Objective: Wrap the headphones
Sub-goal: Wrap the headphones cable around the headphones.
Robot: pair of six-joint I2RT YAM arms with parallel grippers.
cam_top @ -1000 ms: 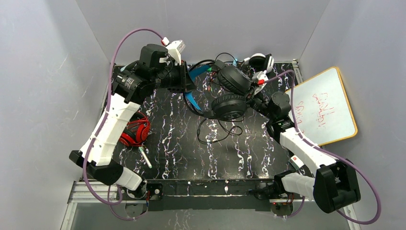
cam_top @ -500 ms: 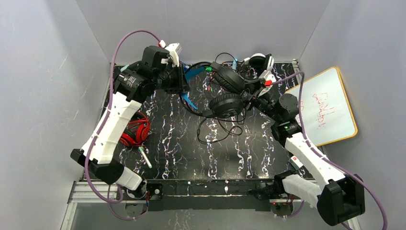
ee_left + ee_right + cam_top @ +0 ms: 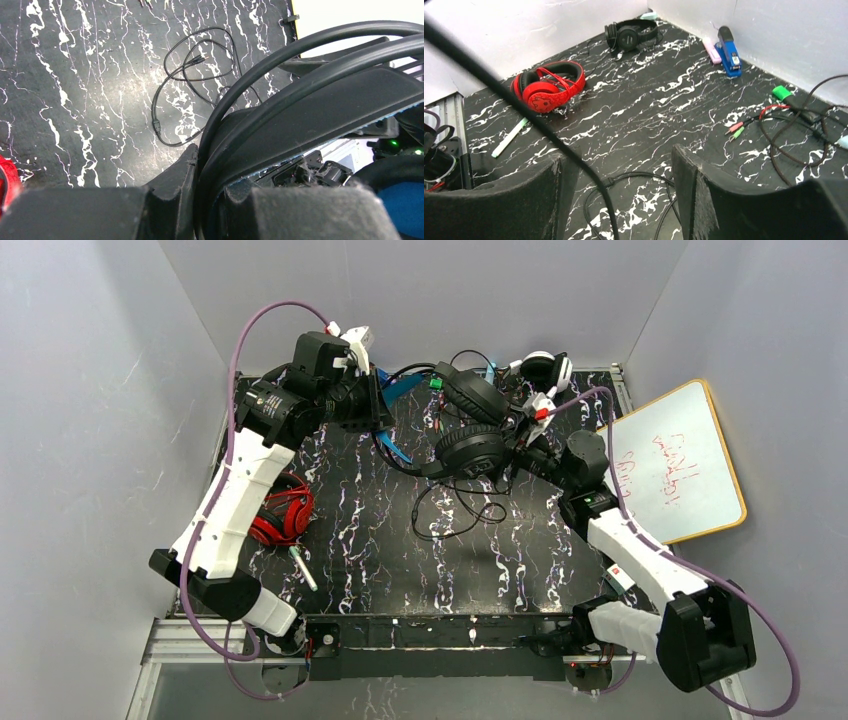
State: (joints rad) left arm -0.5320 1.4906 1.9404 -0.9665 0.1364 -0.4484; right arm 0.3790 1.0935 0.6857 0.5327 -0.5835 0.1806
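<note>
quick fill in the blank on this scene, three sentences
1. The left gripper is shut on the black headphones, gripping their ____.
2. The right gripper has its jaws ____.
3. The headphone pair lying by the white marker is coloured ____.
Missing words: headband; open; red

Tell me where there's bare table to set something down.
Bare table runs along the near edge, from the white marker across to the right arm. Another free strip lies between the red headphones and the loose cable. The far side is crowded around the black headphones.
</note>
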